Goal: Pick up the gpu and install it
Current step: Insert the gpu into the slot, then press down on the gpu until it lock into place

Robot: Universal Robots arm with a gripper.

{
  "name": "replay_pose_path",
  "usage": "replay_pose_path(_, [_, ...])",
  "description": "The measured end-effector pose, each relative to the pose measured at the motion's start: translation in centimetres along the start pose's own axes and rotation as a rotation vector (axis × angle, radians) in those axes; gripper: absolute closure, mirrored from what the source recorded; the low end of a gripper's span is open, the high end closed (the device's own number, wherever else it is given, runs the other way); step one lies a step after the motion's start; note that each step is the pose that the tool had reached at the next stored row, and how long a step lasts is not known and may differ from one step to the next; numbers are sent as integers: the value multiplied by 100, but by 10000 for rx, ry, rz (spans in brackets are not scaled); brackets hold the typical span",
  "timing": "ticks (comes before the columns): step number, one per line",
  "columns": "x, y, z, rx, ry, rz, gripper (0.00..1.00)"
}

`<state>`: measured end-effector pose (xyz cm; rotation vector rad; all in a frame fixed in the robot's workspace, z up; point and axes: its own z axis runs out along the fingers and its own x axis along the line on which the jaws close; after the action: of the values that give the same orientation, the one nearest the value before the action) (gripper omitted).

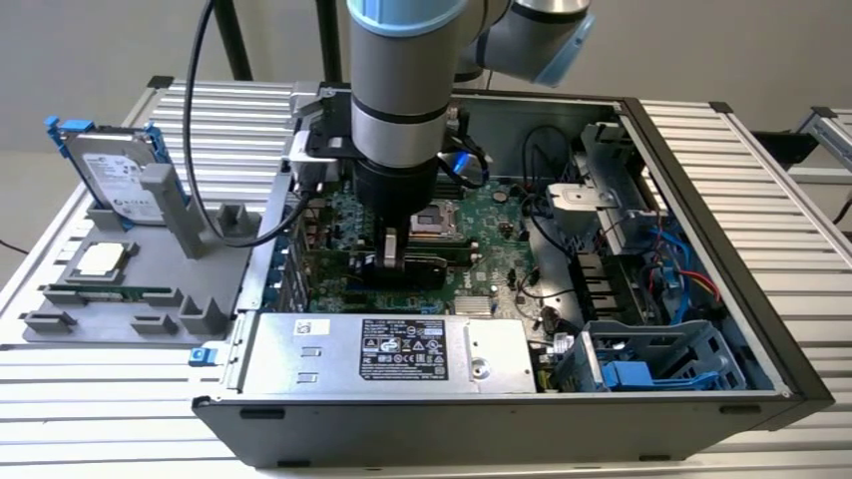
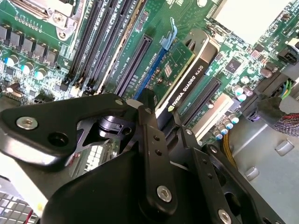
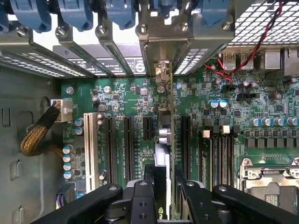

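Note:
The gpu (image 3: 163, 135) stands on edge over the green motherboard (image 3: 126, 93), seen edge-on in the first wrist view, with its silver end bracket (image 3: 161, 70) against the case's rear slot openings. My gripper (image 3: 164, 175) is shut on the card, one black finger on each face. In the second wrist view the gpu (image 2: 189, 81) shows its black shroud and green board, lined up along a long expansion slot, with my gripper (image 2: 163, 112) clamped on its near end. In the exterior view my gripper (image 1: 390, 261) reaches down into the open computer case (image 1: 745, 329), holding the gpu (image 1: 429, 269) low at the board.
A silver power supply (image 1: 386, 349) fills the case's near side and a blue drive cage (image 1: 652, 359) sits beside it. Cables (image 1: 679, 269) run along the exterior view's right. Outside, a grey fixture holds a hard drive with blue rails (image 1: 114, 175), a processor (image 1: 100, 259) and a memory stick (image 1: 107, 294).

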<state>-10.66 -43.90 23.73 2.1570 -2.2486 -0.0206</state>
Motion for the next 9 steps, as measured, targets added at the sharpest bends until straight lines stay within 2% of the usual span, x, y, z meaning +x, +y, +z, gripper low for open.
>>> replay_pose_path(3, [0,-1,5,8,-10,-1,100])
replay_pose_path(4, [-1,-1,5,6,-11,-1,0])
replay_pose_path(7, [0,-1,1,0,1,-1,0])
replay_pose_path(9, [1,0,-65,-3,5,1,0])
